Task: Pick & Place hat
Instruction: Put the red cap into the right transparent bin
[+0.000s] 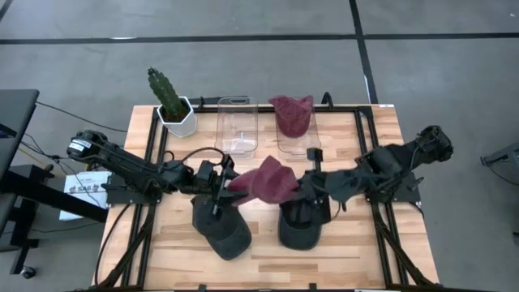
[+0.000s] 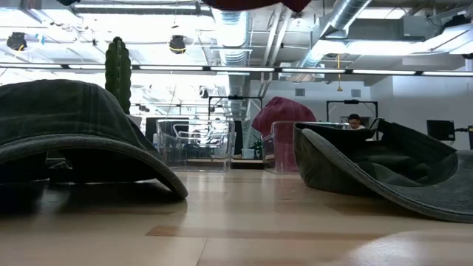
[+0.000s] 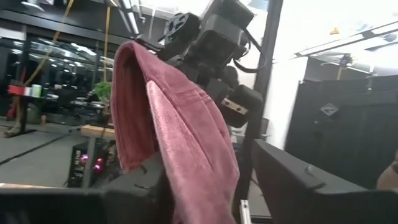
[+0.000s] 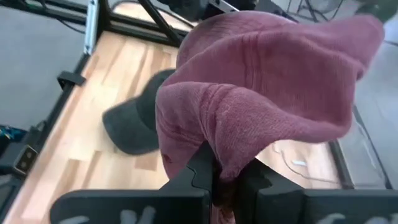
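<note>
A maroon cloth hat [image 1: 268, 180] hangs in the air over the middle of the table, between my two arms. My right gripper [image 1: 308, 189] comes from the right and is shut on the hat [image 4: 261, 93]. My left gripper [image 1: 225, 185] comes from the left and is open, with the hat's hanging cloth [image 3: 186, 143] between its fingers. Only the hat's underside [image 2: 251, 4] shows at the top of the low view. A second maroon hat [image 1: 292, 113] sits in the right-hand clear bin at the far side. My right gripper pinches a bunched fold of the maroon hat [image 4: 219, 163] between its two fingers, coming at a downward slant from the table's right. The hat is lifted clear and drapes over and past the fingers. My left gripper is open around the hanging cloth, which lies against one finger [image 3: 146, 180]. The other finger [image 3: 298, 180] stands apart from it.
Two dark caps lie on the table under the arms, one to the left [image 1: 220, 227] and one to the right [image 1: 300, 223]. At the far edge stand an empty clear bin [image 1: 237, 126] and a cactus in a white pot [image 1: 172, 101].
</note>
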You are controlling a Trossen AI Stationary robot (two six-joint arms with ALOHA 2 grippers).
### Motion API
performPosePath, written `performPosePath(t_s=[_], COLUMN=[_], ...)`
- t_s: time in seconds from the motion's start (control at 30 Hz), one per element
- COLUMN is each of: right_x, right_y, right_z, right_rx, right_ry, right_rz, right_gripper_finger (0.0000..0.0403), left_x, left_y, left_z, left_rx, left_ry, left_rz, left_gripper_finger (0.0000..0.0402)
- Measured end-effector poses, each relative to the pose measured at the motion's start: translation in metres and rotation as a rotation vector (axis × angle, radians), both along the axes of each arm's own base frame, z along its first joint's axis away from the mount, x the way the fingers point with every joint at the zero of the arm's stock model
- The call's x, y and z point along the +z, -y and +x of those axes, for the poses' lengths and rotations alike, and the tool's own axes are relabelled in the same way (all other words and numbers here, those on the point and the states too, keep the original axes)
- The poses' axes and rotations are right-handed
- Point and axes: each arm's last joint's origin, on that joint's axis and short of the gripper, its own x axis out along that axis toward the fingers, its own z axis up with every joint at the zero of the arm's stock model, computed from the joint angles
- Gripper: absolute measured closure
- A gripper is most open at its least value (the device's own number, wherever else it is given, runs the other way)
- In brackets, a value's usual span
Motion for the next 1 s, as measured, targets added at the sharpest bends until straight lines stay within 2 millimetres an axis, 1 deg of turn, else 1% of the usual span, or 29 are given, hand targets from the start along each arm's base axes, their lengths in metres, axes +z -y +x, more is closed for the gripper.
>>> performPosePath(t_s=[0.1,0.2,0.47,0.77,0.9,1.0], right_x=[0.009,0.018,0.036,0.05,0.05,0.05], right_y=[0.013,0.029,0.081,0.134,0.153,0.167], right_z=[-0.004,-0.008,-0.014,-0.023,-0.026,-0.029], right_rx=[-0.016,-0.051,-0.113,-0.154,-0.179,-0.194], right_ry=[-0.037,-0.071,-0.152,-0.175,-0.196,-0.21], right_rz=[-0.013,-0.035,-0.03,-0.051,-0.095,-0.132], right_gripper_finger=[0.0388,0.0388,0.0388,0.0388,0.0384,0.0388], left_x=[-0.001,-0.001,-0.003,-0.011,-0.015,-0.021], left_y=[-0.008,-0.017,-0.04,-0.071,-0.082,-0.085], left_z=[0.003,0.005,0.011,0.011,0.009,0.009], left_rx=[0.03,0.064,0.147,0.258,0.295,0.308], left_ry=[-0.006,-0.007,-0.03,-0.189,-0.273,-0.328], left_rz=[0.003,0.003,0.006,0.038,0.049,0.056], left_gripper_finger=[0.0185,0.0173,0.0166,0.0166,0.0166,0.0166])
